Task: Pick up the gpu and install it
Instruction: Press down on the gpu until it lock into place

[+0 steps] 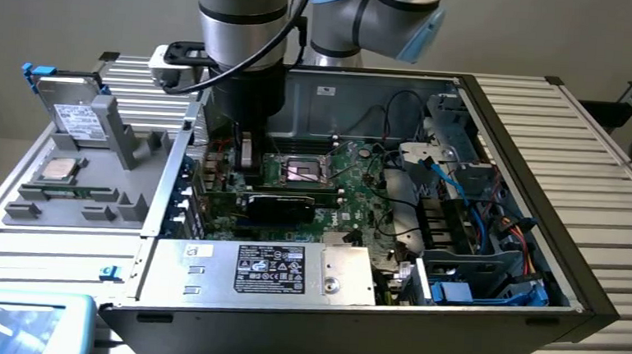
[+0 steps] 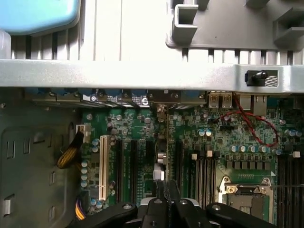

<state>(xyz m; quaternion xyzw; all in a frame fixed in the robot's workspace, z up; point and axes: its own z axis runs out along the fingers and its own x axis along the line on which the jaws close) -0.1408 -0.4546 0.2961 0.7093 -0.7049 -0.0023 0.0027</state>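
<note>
Exterior view: the open computer case (image 1: 574, 267), dark sheet metal, sits on a ribbed aluminium desk (image 1: 614, 146) before a plain grey wall. Inside lies a green motherboard (image 1: 348, 187) with a square silver CPU socket (image 1: 303, 172). The gpu (image 1: 279, 201), a thin card with a black cooler block, stands on edge in the board beside the socket. The gripper (image 2: 164, 190), black and angular, is closed on nothing, above the board. A grey moulded parts tray (image 1: 85, 187) rests at the exterior view's left.
</note>
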